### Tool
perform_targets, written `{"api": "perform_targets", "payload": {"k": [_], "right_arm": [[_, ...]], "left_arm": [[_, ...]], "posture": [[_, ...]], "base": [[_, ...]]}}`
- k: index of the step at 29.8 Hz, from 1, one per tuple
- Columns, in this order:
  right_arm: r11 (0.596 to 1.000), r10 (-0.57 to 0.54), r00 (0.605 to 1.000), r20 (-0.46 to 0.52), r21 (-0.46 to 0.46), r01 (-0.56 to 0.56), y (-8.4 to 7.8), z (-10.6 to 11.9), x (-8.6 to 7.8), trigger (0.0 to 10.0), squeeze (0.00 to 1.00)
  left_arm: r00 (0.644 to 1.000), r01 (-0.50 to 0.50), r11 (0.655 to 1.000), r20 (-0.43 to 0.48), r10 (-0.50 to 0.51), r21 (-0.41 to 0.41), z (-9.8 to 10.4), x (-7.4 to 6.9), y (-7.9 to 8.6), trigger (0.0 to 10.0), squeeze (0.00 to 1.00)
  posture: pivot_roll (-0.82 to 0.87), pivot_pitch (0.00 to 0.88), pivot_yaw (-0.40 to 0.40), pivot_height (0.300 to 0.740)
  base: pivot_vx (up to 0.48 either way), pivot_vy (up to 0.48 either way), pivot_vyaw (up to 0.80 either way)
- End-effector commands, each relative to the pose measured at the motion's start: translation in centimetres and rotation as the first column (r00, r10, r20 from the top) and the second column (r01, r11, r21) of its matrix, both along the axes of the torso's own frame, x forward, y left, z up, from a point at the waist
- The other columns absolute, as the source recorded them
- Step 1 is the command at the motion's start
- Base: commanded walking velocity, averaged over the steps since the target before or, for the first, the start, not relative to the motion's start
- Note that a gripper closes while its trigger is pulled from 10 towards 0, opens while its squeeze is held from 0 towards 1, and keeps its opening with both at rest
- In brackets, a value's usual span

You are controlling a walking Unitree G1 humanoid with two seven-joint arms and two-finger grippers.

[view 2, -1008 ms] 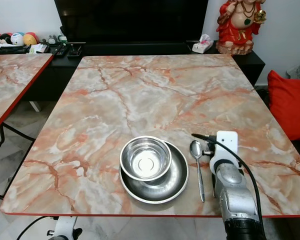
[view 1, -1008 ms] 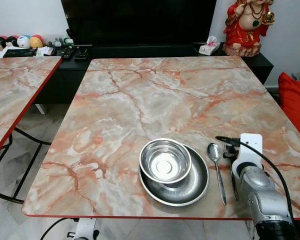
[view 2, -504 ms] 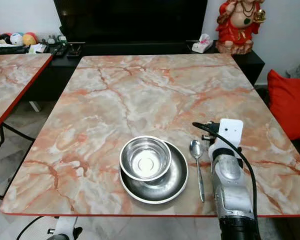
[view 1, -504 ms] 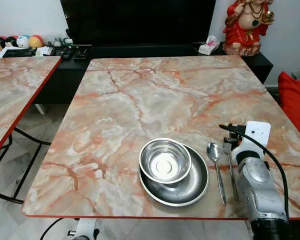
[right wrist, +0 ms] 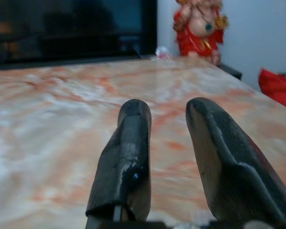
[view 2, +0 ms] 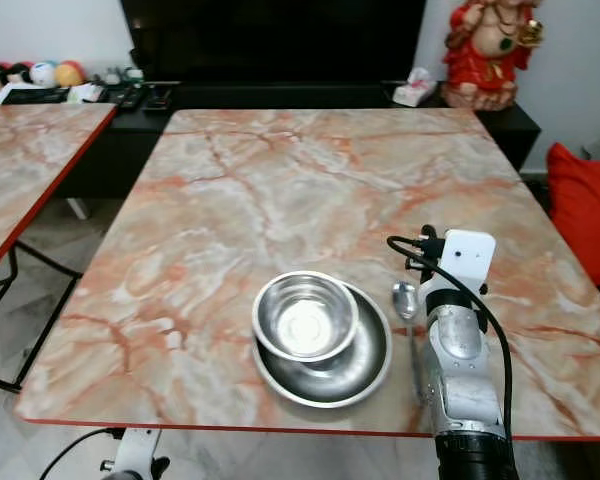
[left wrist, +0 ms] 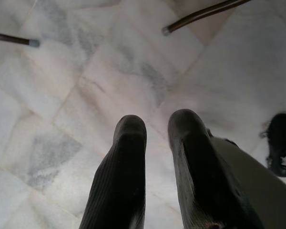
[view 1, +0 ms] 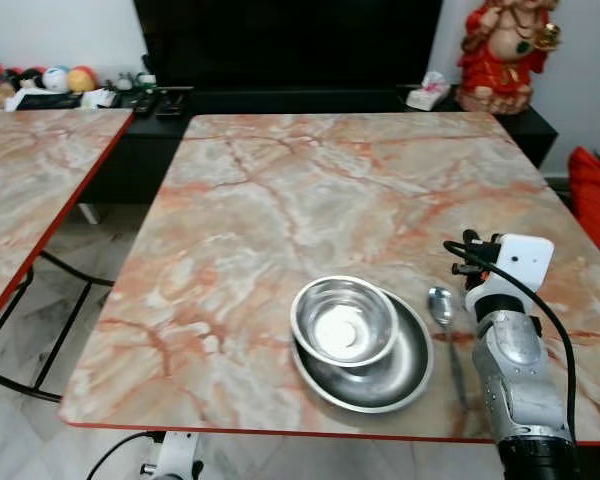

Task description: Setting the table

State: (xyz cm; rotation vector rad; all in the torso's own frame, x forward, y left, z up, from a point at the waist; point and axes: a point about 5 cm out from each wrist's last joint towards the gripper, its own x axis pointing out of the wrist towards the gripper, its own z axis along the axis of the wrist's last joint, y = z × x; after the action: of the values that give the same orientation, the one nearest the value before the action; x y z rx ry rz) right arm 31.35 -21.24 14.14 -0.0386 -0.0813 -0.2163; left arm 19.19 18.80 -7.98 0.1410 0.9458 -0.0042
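Note:
A steel bowl [view 1: 344, 322] sits in a shallow steel plate [view 1: 400, 372] near the front edge of the marble table [view 1: 280, 200]. A spoon [view 1: 443, 308] lies just right of the plate, its handle pointing to the front edge. My right arm [view 1: 510, 360] reaches over the table right of the spoon, with its white wrist block beside the spoon's bowl. In the right wrist view my right gripper [right wrist: 168, 107] is open well above the tabletop, nothing between its fingers. My left gripper [left wrist: 157, 123] hangs over the tiled floor, fingers slightly apart and holding nothing.
A second marble table [view 1: 30, 170] stands to the left, with a floor gap between. A black TV cabinet [view 1: 280, 100] and a red statue [view 1: 505, 55] are behind the table. A red cushion [view 1: 595, 190] is at the right edge.
The camera has shifted a little. My right arm has moved slightly forward and right over the table; the fork seen beside the spoon half a second ago is now covered by the arm.

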Motion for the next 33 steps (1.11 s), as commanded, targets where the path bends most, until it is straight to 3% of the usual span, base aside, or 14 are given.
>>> {"api": "perform_targets", "payload": {"k": [1, 7, 17, 21, 33], "right_arm": [[0.999, 0.034, 0.999, 0.040, -0.009, -0.033, 1.0, 0.8, 0.3, 10.0, 0.00], [0.999, 0.036, 0.995, 0.094, 0.023, -0.039, 1.3, 1.3, 0.1, 10.0, 0.00], [0.999, 0.050, 0.989, 0.136, 0.003, -0.051, 1.6, 2.3, 0.5, 10.0, 0.00], [0.995, 0.097, 0.980, 0.177, -0.009, -0.097, 2.6, 3.0, 0.5, 10.0, 0.00], [0.991, 0.130, 0.979, 0.160, -0.006, -0.130, 3.4, 2.7, 0.6, 10.0, 0.00]], "left_arm": [[0.999, -0.022, 0.999, -0.029, 0.022, 0.026, -0.2, -0.7, 1.0, 10.0, 0.00], [0.999, -0.021, 0.999, -0.032, 0.022, 0.030, -0.2, -0.7, 1.1, 10.0, 0.00], [0.999, -0.021, 0.999, -0.032, 0.022, 0.032, -0.3, -0.8, 1.2, 10.0, 0.00], [0.999, -0.024, 0.999, -0.033, 0.025, 0.031, -0.3, -0.8, 1.2, 10.0, 0.00], [0.999, -0.032, 0.999, -0.036, 0.033, 0.026, -0.3, -1.0, 1.2, 10.0, 0.00]], "posture": [[0.01, 0.000, 0.029, 0.740], [0.01, 0.000, 0.036, 0.740], [0.01, 0.000, 0.035, 0.740], [0.01, 0.000, 0.033, 0.740], [0.01, 0.000, 0.027, 0.740]], "base": [[0.000, 0.480, 0.73], [0.000, 0.480, 0.63], [0.000, 0.480, 0.00], [0.000, 0.480, 0.00], [0.000, 0.479, 0.00]]}}
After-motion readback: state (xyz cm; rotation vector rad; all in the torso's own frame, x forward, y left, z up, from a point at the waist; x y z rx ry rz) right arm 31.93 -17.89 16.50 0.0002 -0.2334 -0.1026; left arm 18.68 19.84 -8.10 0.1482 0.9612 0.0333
